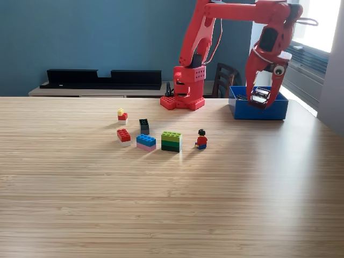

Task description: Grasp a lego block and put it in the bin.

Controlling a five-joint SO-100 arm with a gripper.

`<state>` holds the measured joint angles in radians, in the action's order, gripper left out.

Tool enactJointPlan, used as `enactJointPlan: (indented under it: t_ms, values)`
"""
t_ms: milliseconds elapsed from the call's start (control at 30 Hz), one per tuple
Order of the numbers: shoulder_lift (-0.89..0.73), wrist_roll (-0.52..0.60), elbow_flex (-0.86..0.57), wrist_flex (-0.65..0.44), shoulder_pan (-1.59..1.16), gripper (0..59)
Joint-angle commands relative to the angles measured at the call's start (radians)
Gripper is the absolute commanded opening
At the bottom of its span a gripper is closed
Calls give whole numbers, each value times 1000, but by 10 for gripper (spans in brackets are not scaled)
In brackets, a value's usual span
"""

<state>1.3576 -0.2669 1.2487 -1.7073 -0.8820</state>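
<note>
Nearest your camera, bare wooden tabletop (172, 215) fills the foreground, and the first things you meet on it are the blocks in a loose row. You see a green block (171, 141) stacked in light and dark layers, with a blue block on a pink base (145, 142) just beside it on the exterior view's left, and a red block on white (124, 136) further left again. Behind these sit a small dark block (144, 126) and a tiny yellow-and-red piece (122, 115). A little figure in a red top (201, 140) stands just to the exterior view's right of the green block.

Your red arm (226, 13) rises from its base (185, 88) at the far edge and reaches over to the exterior view's right. Its tool (261, 97) hangs just in front of the blue bin (258, 109), which rests on the tabletop near the far right corner, well apart from the blocks. You can see something pale and shiny between the jaws, but you cannot tell what it is, though the jaws are most likely pressing on it.

Behind the tabletop you see a dark chair (223, 78) and a low black shelf (102, 78) against the blue wall.
</note>
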Motion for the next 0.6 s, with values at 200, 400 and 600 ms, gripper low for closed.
enactJointPlan:
  t_ms: [200, 400, 600]
  values:
    - [238, 86, -44, -63, -313, 0]
    - [238, 112, 5, -63, -436, 0]
    - [238, 86, 74, -58, -469, 0]
